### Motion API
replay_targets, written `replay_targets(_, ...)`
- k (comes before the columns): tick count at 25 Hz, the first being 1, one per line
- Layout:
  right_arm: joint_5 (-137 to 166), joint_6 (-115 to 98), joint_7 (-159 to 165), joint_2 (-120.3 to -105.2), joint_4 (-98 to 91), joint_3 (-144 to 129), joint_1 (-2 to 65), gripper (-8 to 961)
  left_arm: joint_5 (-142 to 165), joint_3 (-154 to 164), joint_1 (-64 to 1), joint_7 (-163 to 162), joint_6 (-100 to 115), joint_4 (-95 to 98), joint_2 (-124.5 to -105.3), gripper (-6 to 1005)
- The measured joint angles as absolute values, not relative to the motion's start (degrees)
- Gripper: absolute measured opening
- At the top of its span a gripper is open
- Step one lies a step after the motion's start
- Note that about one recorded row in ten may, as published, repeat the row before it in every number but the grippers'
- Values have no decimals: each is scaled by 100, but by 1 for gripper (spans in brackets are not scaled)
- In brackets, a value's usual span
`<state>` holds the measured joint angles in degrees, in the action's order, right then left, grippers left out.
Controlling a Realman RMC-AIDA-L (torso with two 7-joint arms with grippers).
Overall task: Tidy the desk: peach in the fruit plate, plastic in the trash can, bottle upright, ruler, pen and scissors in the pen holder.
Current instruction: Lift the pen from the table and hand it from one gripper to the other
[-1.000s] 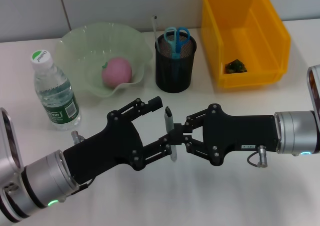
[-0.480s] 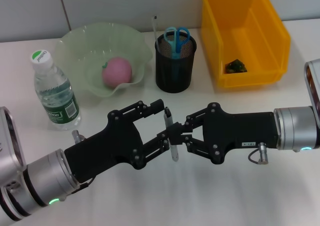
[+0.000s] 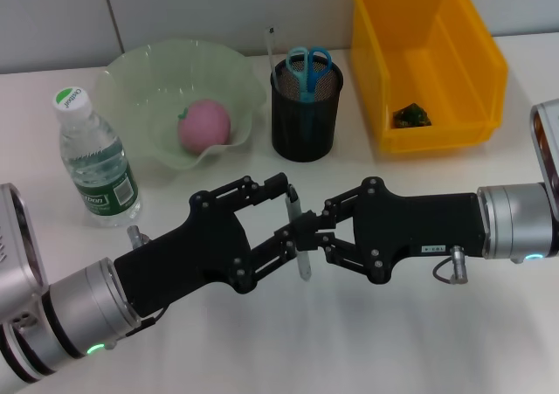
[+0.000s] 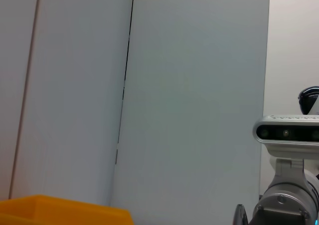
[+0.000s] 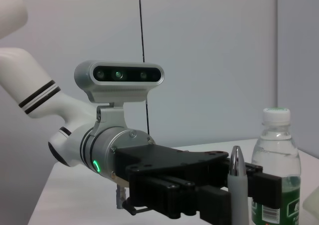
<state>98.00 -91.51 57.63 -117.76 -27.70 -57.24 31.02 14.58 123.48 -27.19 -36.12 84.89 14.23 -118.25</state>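
The pen (image 3: 298, 233) stands upright above the desk (image 3: 367, 342) at the middle. My right gripper (image 3: 307, 237) is shut on its mid-shaft. My left gripper (image 3: 286, 221) is open, with its fingers either side of the pen. The pen (image 5: 237, 185) also shows in the right wrist view, in front of the left gripper (image 5: 199, 185). The peach (image 3: 204, 123) lies in the fruit plate (image 3: 140, 71). The bottle (image 3: 94, 162) stands upright at the left. The scissors (image 3: 308, 66) and the ruler (image 3: 271, 49) stand in the pen holder (image 3: 306, 119).
The trash can (image 3: 428, 62) stands at the back right with a dark green scrap (image 3: 409, 114) inside. Its yellow rim (image 4: 65, 212) shows in the left wrist view. Bare desk lies in front of both arms.
My left gripper has closed partway around the pen, its upper finger now close to the pen's top. The right gripper still holds the pen.
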Motion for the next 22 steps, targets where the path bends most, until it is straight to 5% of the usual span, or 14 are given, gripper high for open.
replay_targets(5,9800,-9123,5765,-11776,-2770,-5721,3102,119,1458,12348,-2719,-3612,8487,1424,-11824,530)
replay_targets(9,9800,-9094,5765,-11777,-2770,-5722,3102,119,1458,12348,-2719,-3613,8437,1424,-11830,385)
replay_targets(22,9800,-9082,5766,-11778,-2768,-5731,3102,119,1459,12348,-2675,-3608,8428,1431,-11839,350)
